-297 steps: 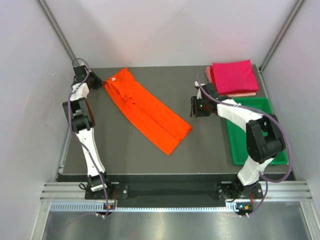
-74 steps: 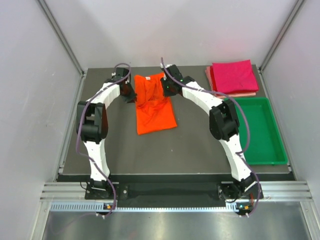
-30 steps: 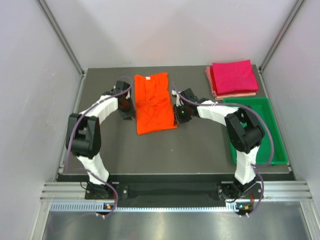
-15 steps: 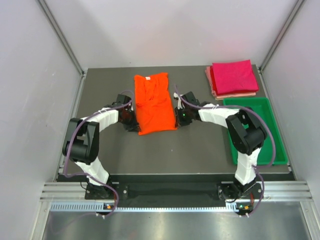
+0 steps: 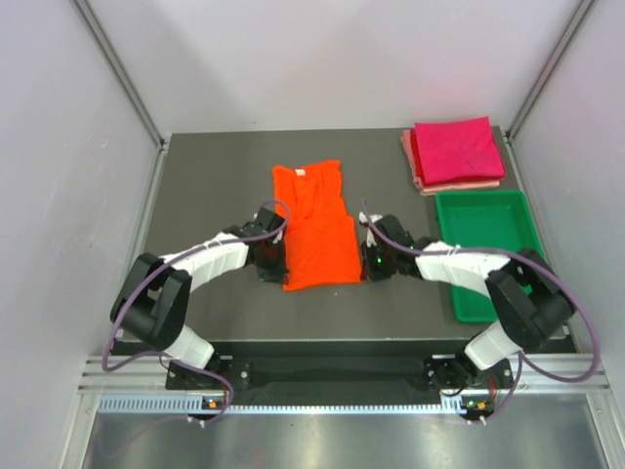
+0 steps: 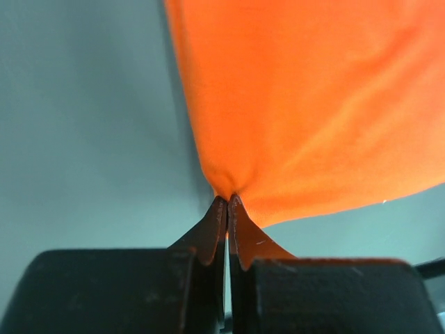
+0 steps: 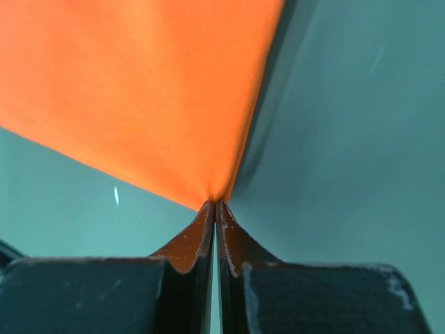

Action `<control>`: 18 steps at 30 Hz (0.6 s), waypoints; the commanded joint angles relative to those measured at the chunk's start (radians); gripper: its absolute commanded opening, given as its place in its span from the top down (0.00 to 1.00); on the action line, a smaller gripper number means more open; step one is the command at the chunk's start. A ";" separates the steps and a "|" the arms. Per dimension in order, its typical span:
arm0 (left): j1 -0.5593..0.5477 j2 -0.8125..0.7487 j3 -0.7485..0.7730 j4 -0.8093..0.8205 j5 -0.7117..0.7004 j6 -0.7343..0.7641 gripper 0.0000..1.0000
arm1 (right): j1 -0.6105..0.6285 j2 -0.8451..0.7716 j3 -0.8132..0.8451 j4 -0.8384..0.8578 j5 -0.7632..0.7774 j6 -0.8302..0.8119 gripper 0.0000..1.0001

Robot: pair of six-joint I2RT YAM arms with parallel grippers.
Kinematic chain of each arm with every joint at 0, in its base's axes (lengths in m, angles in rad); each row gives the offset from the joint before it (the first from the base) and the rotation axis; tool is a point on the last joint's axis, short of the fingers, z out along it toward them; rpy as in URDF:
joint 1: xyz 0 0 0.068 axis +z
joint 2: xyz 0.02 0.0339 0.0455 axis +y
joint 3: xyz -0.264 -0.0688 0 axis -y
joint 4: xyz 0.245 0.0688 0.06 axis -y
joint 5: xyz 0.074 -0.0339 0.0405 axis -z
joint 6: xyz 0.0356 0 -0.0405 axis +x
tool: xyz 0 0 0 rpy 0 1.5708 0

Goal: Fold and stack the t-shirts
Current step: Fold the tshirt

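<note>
The orange t-shirt [image 5: 317, 225] lies as a short rectangle in the middle of the table, collar end at the back. My left gripper [image 5: 277, 266] is shut on its near left corner [image 6: 229, 188]. My right gripper [image 5: 367, 264] is shut on its near right corner [image 7: 212, 186]. Both hold the near edge low over the table. The magenta t-shirt [image 5: 455, 149] lies folded square on the pale pink one [image 5: 459, 183] at the back right.
A green plastic tray [image 5: 480, 252] stands at the right, beside my right arm and in front of the folded stack. Grey walls with metal posts close in the table on the left, right and back.
Both grippers have pulled the near edge of the orange shirt toward the front of the table. The shirt has slid nearer and lies flatter and smoother than before.
</note>
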 commanded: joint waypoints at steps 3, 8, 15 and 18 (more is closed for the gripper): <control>-0.081 -0.108 -0.127 -0.040 -0.059 -0.085 1.00 | 0.087 -0.144 -0.163 0.054 0.076 0.096 1.00; -0.149 -0.177 -0.204 -0.046 -0.039 -0.150 1.00 | 0.158 -0.179 -0.194 0.039 0.109 0.129 1.00; -0.160 -0.253 -0.118 -0.165 -0.145 -0.132 0.74 | 0.199 -0.196 -0.111 -0.067 0.218 0.117 0.77; -0.132 -0.211 0.001 -0.213 -0.184 -0.072 0.71 | 0.169 -0.187 -0.039 -0.105 0.210 0.070 0.72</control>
